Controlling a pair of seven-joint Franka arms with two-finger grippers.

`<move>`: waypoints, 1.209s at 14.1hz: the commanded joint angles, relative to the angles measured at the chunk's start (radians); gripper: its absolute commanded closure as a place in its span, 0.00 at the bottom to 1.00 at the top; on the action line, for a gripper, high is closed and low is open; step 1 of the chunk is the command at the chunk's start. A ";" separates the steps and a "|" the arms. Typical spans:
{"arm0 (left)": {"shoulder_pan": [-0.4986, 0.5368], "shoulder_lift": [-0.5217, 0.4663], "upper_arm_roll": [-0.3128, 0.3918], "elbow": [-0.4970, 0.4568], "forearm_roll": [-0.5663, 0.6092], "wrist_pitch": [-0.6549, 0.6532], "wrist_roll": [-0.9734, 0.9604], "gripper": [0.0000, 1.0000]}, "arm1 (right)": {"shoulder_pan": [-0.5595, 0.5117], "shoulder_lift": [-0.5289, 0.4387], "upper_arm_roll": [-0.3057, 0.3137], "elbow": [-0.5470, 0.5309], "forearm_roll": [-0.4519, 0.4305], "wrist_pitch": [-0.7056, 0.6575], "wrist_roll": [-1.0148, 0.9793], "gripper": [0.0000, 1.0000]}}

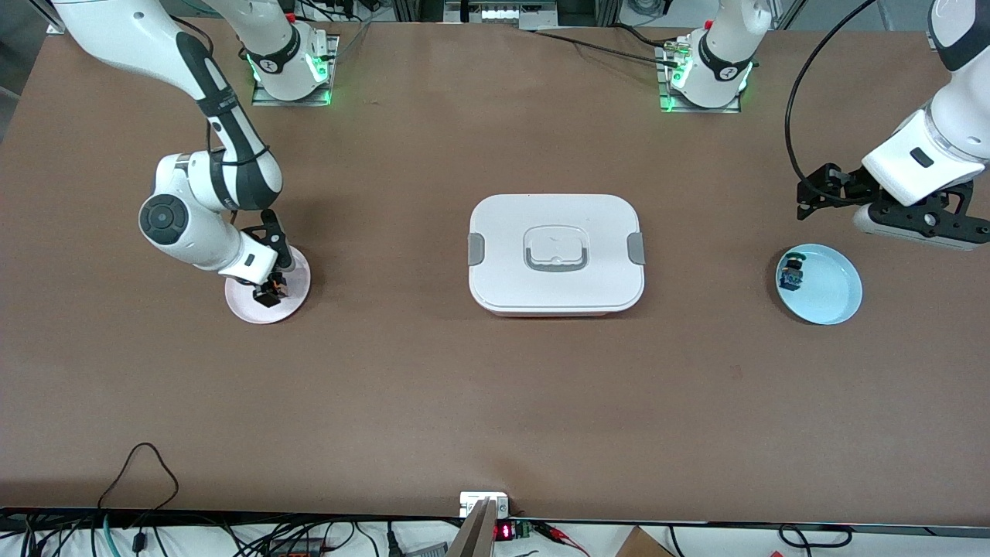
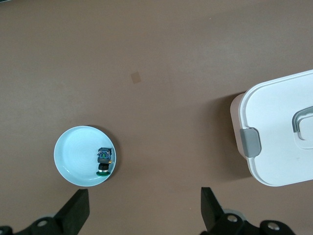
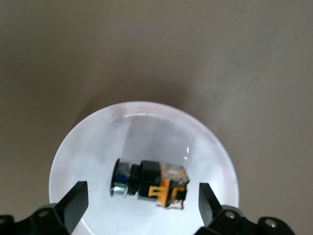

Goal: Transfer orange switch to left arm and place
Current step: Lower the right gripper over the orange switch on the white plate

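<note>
right arm bends down, its right claw [image 3: 139, 203] spread wide around the black-and-orange orange switch [image 3: 151, 183] lying on the pink plate [image 1: 295, 298], nine o'clock of the box [image 1: 555, 253]; left claw [image 2: 142, 208] hovers apart.

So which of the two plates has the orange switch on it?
The pink plate at the right arm's end, under the open right claw; the blue plate holds the blue-green component.

The box [image 1: 556, 254] sits mid-table between two plates [image 1: 298, 298] [image 1: 839, 298], each holding one switch [image 1: 272, 292] [image 1: 792, 272].
</note>
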 commanded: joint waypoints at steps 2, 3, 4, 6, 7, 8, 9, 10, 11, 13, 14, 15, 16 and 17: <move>0.002 -0.011 -0.002 0.006 0.019 -0.018 0.016 0.00 | -0.017 -0.006 0.007 -0.021 0.001 0.019 -0.010 0.00; 0.002 -0.011 -0.002 0.006 0.019 -0.018 0.016 0.00 | -0.017 -0.006 0.007 -0.021 0.002 0.020 -0.008 0.00; 0.002 -0.011 -0.002 0.006 0.019 -0.018 0.016 0.00 | -0.016 -0.005 0.007 -0.021 0.010 0.022 0.004 0.00; 0.002 -0.011 -0.002 0.006 0.019 -0.018 0.016 0.00 | -0.012 -0.002 0.007 -0.021 0.011 0.023 0.009 0.00; 0.002 -0.011 -0.002 0.006 0.019 -0.018 0.016 0.00 | -0.012 0.005 0.007 -0.021 0.016 0.025 0.009 0.00; 0.002 -0.011 -0.002 0.006 0.019 -0.018 0.016 0.00 | -0.012 0.006 0.007 -0.021 0.017 0.034 0.009 0.00; 0.002 -0.011 -0.002 0.006 0.019 -0.018 0.016 0.00 | -0.012 0.009 0.007 -0.024 0.019 0.039 0.009 0.00; 0.002 -0.011 -0.002 0.006 0.019 -0.018 0.016 0.00 | -0.012 0.012 0.007 -0.028 0.019 0.046 0.009 0.00; 0.002 -0.011 -0.002 0.006 0.019 -0.018 0.016 0.00 | -0.012 0.018 0.007 -0.028 0.019 0.057 0.009 0.00; 0.002 -0.011 -0.001 0.006 0.019 -0.018 0.016 0.00 | -0.012 0.029 0.007 -0.030 0.019 0.075 0.009 0.00; 0.002 -0.011 -0.002 0.006 0.019 -0.018 0.016 0.00 | -0.012 0.032 0.009 -0.033 0.019 0.083 0.010 0.00; 0.002 -0.011 -0.002 0.006 0.019 -0.018 0.016 0.00 | -0.012 0.034 0.009 -0.033 0.019 0.088 0.010 0.00; 0.002 -0.011 -0.002 0.006 0.019 -0.019 0.016 0.00 | -0.012 0.037 0.007 -0.036 0.019 0.097 0.010 0.00; 0.002 -0.011 -0.002 0.006 0.019 -0.019 0.016 0.00 | -0.014 0.041 0.009 -0.042 0.025 0.111 0.010 0.00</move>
